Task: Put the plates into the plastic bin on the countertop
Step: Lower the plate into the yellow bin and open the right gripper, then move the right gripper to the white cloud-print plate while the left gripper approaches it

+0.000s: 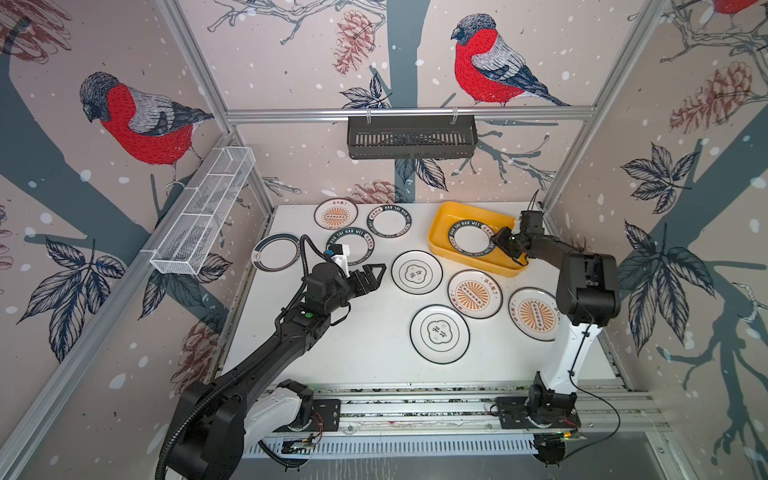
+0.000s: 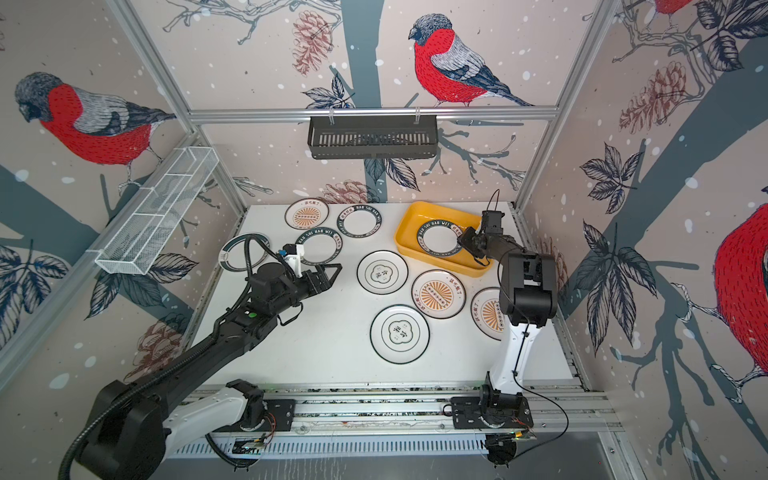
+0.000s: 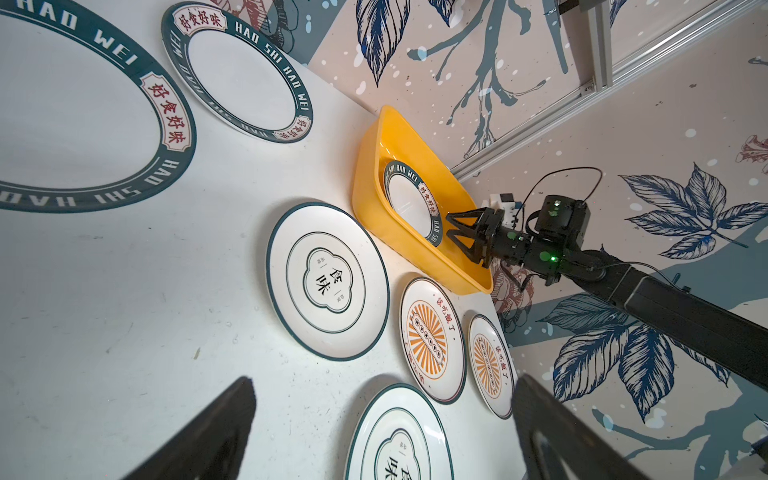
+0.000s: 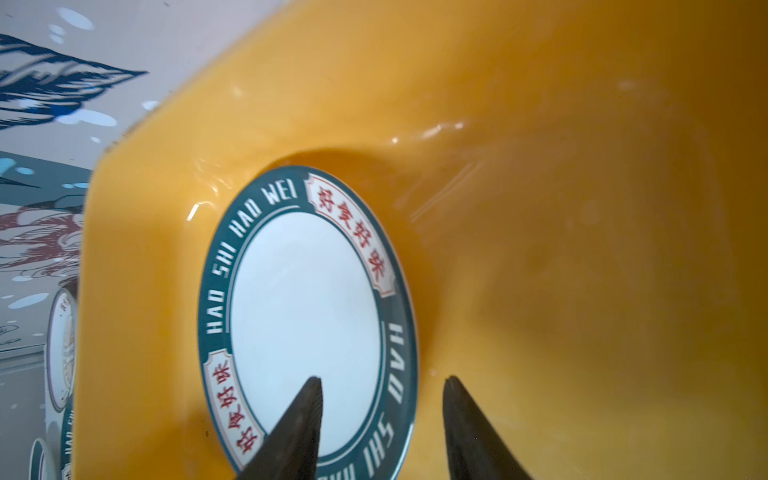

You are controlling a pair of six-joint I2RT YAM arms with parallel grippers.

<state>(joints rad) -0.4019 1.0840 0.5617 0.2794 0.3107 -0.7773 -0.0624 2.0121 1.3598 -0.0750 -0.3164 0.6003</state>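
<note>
Top views, clock laid on the countertop (image 1: 332, 357), twelve at the back wall (image 1: 299, 166).

Nearest you, at 5: the near flower plate (image 1: 439, 333). At 4: the arm-side sunburst plate (image 1: 534, 316), its right edge hidden behind the right arm (image 1: 582, 286). Toward 3 you see the middle sunburst plate (image 1: 474, 294), and at centre the centre flower plate (image 1: 416, 272).

Your left gripper (image 1: 379, 275) hovers left of centre, toward 9, over bare countertop. Its jaws are spread wide with nothing between them.

At 10: the hidden lettered plate (image 1: 357, 245), part covered by the left wrist camera, and the thin-rimmed plate (image 1: 276, 252) at the left edge.

At 2: the plastic bin (image 1: 440, 232), set aslant. The binned lettered plate (image 1: 471, 237) lies inside, toward the bin's far-left end.

Your right gripper (image 4: 384, 380) sits at that plate's 3 o'clock rim. Its jaws are partway apart, one finger over the white centre and one over the yellow floor, with no pinch on the rim.

Farthest: the far lettered plate (image 1: 389, 221) at 12 and the far sunburst plate (image 1: 336, 213) at 11.
</note>
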